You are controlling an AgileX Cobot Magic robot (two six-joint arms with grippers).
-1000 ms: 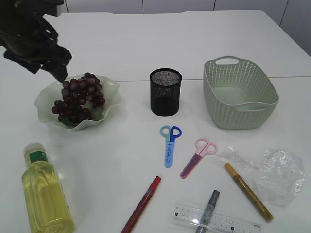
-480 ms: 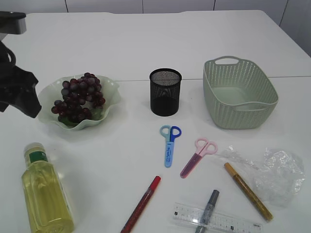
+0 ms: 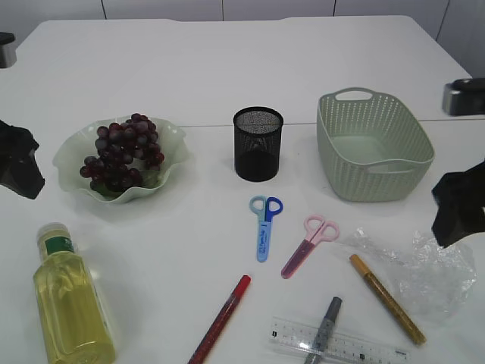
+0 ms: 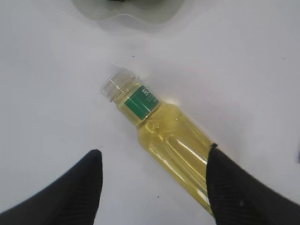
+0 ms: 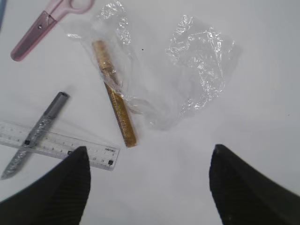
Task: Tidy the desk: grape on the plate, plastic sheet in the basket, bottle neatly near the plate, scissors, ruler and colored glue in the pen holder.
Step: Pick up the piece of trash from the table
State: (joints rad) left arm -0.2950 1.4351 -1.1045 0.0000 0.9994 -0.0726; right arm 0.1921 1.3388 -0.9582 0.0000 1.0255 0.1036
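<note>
Exterior view: left hand [image 3: 19, 163] now sitting lower at left edge, away from purple grape bunch [image 3: 121, 152] lying in wavy pale-green plate [image 3: 173, 144]; right hand [image 3: 458, 205] newly entering at right, above crumpled clear plastic sheet [image 3: 436, 269]. Both hands gaping wide, holding nothing. Counting: two scissors, three glue pens, one ruler, one yellow-liquid bottle [image 3: 68, 299] lying near front-left tabletop edge. Open room staying mid-tabletop.

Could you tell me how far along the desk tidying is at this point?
Done: the grapes sit on the plate. In hand: nothing; the open left gripper hovers over the lying bottle, the open right gripper above the plastic sheet. Left: sheet, bottle, both scissors, ruler and glue pens; basket and pen holder look empty.
</note>
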